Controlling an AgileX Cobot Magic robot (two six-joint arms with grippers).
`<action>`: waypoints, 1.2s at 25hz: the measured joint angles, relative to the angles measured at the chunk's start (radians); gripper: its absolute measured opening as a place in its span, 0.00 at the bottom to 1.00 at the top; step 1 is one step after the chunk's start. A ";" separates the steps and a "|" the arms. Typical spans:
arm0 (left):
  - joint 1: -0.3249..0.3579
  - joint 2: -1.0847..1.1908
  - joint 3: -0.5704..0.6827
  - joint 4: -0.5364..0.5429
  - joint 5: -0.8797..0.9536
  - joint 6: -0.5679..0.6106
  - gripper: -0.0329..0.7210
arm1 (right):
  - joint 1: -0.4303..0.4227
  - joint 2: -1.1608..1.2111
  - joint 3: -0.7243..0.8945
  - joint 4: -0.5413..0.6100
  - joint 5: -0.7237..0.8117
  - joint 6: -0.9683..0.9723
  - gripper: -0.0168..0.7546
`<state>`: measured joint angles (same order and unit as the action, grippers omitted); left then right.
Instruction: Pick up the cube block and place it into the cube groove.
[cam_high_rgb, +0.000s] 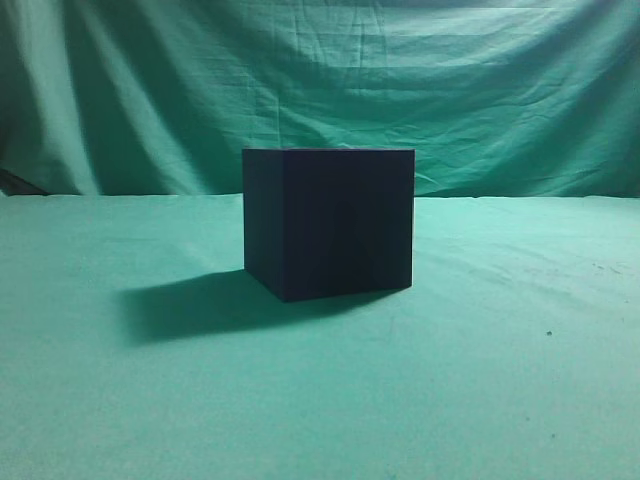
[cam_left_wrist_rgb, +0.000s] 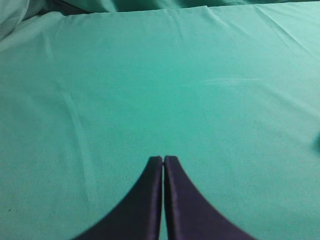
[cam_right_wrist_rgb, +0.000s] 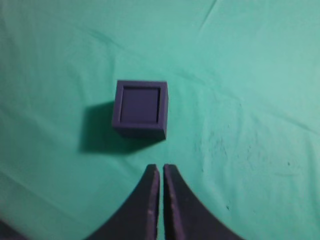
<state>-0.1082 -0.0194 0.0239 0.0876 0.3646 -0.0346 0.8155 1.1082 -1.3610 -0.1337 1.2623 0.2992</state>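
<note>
The cube groove (cam_high_rgb: 330, 225), a large near-black box, stands on the green cloth at the centre of the exterior view. The right wrist view shows it from above (cam_right_wrist_rgb: 140, 131), with a raised rim around a flat purple square (cam_right_wrist_rgb: 141, 105). I cannot tell whether that square is the cube block set inside or the groove's floor. No separate small cube block is in view. My right gripper (cam_right_wrist_rgb: 161, 166) is shut and empty, just short of the box. My left gripper (cam_left_wrist_rgb: 163, 158) is shut and empty over bare cloth. Neither gripper shows in the exterior view.
The green cloth (cam_high_rgb: 500, 380) covers the table and hangs as a wrinkled backdrop (cam_high_rgb: 400, 80) behind it. The box casts a shadow (cam_high_rgb: 190, 305) to its left. A few small dark specks (cam_right_wrist_rgb: 250, 160) lie on the cloth to the right of the box.
</note>
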 joint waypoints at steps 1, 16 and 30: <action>0.000 0.000 0.000 0.000 0.000 0.000 0.04 | 0.000 -0.044 0.041 0.000 -0.002 -0.002 0.02; 0.000 0.000 0.000 0.000 0.000 0.000 0.04 | 0.000 -0.546 0.413 0.025 -0.039 -0.100 0.02; 0.000 0.000 0.000 0.000 0.000 0.000 0.04 | -0.174 -0.736 0.623 0.027 -0.315 -0.288 0.02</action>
<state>-0.1082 -0.0194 0.0239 0.0876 0.3646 -0.0346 0.6416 0.3718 -0.7381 -0.1064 0.9469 0.0116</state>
